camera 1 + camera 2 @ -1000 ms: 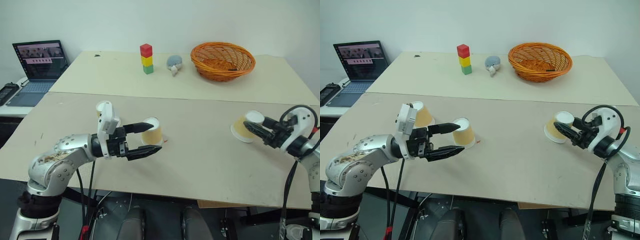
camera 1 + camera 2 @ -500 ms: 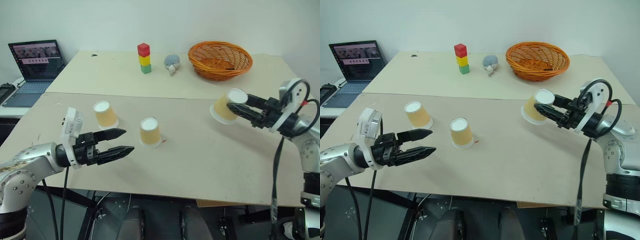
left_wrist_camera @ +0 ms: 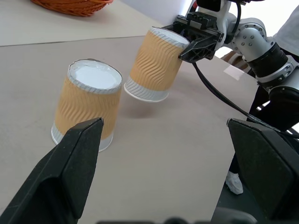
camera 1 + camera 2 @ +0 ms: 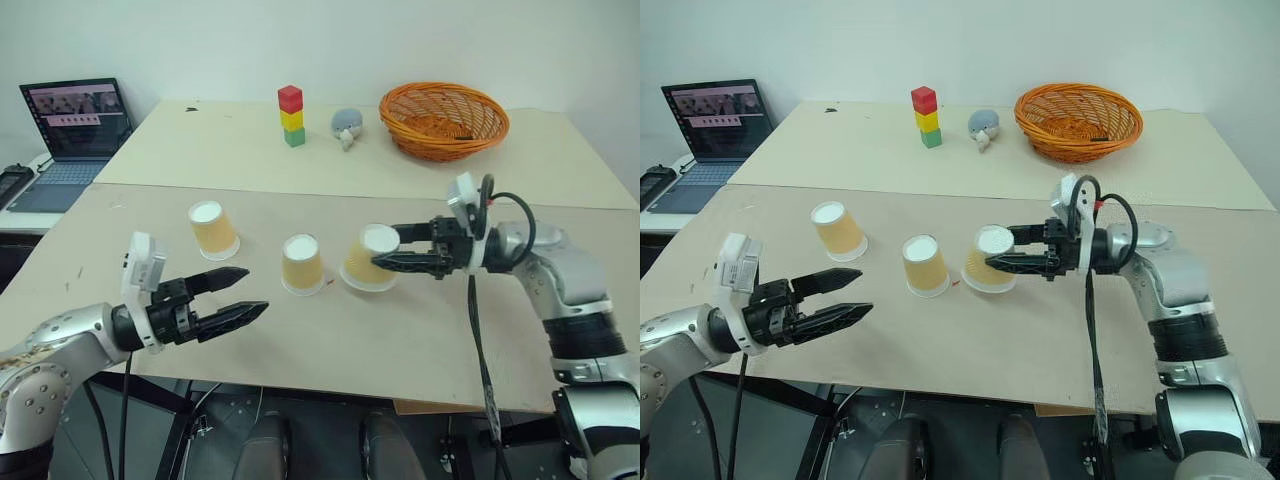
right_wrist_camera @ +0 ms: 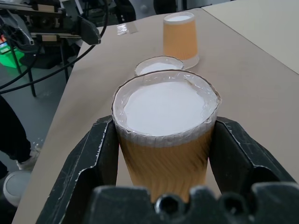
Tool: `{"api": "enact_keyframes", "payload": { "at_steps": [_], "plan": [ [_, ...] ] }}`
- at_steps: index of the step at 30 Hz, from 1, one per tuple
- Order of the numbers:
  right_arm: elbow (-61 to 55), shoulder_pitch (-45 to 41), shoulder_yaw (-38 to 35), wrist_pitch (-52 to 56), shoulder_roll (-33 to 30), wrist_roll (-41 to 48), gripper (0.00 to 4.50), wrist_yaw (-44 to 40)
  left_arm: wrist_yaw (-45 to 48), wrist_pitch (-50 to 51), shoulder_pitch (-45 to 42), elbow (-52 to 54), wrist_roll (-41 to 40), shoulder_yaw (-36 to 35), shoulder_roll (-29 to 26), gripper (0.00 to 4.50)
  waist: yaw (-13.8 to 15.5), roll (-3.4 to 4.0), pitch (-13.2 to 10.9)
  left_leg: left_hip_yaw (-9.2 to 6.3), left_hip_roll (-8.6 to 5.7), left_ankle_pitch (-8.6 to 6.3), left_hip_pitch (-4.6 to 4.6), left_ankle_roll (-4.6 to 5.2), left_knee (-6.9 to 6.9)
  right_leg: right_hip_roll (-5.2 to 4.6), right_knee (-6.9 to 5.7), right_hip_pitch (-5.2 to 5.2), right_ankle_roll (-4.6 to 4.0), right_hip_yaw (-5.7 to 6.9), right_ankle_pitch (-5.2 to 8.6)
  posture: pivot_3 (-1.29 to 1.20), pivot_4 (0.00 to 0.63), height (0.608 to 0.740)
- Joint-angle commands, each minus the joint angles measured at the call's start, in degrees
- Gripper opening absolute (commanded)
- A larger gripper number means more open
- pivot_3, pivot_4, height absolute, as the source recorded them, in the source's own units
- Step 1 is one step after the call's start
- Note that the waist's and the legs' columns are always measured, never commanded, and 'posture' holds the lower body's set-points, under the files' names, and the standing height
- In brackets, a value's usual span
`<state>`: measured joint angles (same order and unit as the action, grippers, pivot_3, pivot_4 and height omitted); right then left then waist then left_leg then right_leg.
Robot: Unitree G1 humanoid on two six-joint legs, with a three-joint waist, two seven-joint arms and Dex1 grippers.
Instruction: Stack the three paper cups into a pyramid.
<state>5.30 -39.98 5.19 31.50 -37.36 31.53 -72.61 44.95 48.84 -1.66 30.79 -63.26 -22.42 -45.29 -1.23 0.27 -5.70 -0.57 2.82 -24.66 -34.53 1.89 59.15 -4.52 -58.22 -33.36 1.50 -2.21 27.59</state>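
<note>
Left eye view showed the right gripper (image 4: 392, 257) clamped on a tilted cup (image 4: 368, 258) just beside the middle cup (image 4: 302, 264), perhaps lifted off the tabletop (image 4: 420, 330). Third cup (image 4: 212, 229) stood apart. Left gripper (image 4: 242, 295) hung with jaws apart.

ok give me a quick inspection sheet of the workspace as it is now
surface: tan table, a few small marks.
job's things: three paper cups, upside down; far-left cup and middle cup stand apart on the table; third cup tilted in the right claw beside the middle one. No pyramid yet.
clutter: block tower, grey toy, orange basket on the far table.
grippers: left claw open, empty; right claw shut on the third cup.
cables: black cable hanging from the right arm.
surroundings: open laptop far left.
</note>
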Motion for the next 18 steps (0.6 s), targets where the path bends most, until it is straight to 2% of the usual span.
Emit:
{"api": "enact_keyframes", "payload": {
  "at_steps": [1, 18],
  "plan": [
    [1.75, -2.42, 0.12, -2.04, 1.31, -1.18, 2.57, -1.07, -0.86, -1.11, -0.23, 1.95, -1.4, -1.03, 0.08, 4.5, -0.01, 0.0, 0.0, -0.01, 0.0, 0.0, 0.0, 0.0, 0.0, 0.0, -0.01, 0.0, 0.0, 0.01, 0.0, 0.0, 0.15, 0.638],
    [8.03, -3.54, 0.94, -5.84, 6.24, -5.7, 2.57, -3.15, -2.67, -1.37, -1.54, 1.39, -3.11, 0.06, 1.05, 4.5, -0.58, 0.01, -0.01, -0.01, -0.01, 0.0, -0.01, -0.01, 0.0, 0.0, -0.1, -0.05, 0.0, 0.0, 0.0, 0.0, 0.15, 0.638]
  ]
}}
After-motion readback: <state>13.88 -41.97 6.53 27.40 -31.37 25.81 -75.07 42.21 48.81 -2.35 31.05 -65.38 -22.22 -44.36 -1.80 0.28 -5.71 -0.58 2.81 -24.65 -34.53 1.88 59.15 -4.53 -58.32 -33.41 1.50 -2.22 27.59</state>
